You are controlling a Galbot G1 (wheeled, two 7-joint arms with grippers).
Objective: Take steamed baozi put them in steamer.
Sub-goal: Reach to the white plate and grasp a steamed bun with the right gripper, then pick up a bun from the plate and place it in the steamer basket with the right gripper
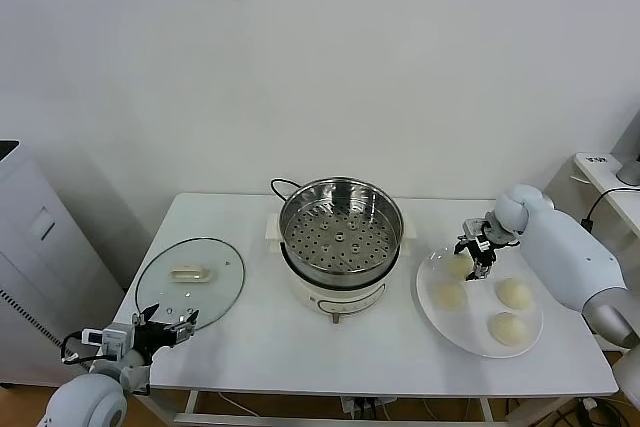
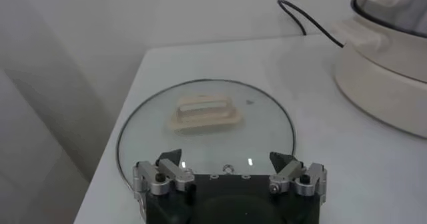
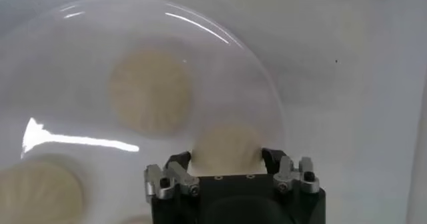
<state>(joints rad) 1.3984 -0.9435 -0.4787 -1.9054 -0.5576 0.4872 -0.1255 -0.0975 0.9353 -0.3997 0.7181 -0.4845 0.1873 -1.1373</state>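
The steel steamer (image 1: 340, 232) stands empty on its white cooker base at the table's middle. Four cream baozi are on the white plate (image 1: 435, 322) to its right. My right gripper (image 1: 478, 250) is low over the plate's far left part, its fingers pressed against both sides of one baozi (image 3: 225, 149), also seen in the head view (image 1: 459, 266). Whether that bun is off the plate I cannot tell. Three other baozi (image 1: 513, 292) lie loose; two of them show clearly in the right wrist view (image 3: 150, 91). My left gripper (image 1: 165, 329) is open and empty at the table's front left.
A flat glass lid (image 1: 190, 277) with a cream handle lies left of the steamer, just beyond my left gripper (image 2: 225, 160); it also shows in the left wrist view (image 2: 207, 115). A black cord runs behind the cooker base (image 2: 387, 79). A white cabinet stands off the table's left.
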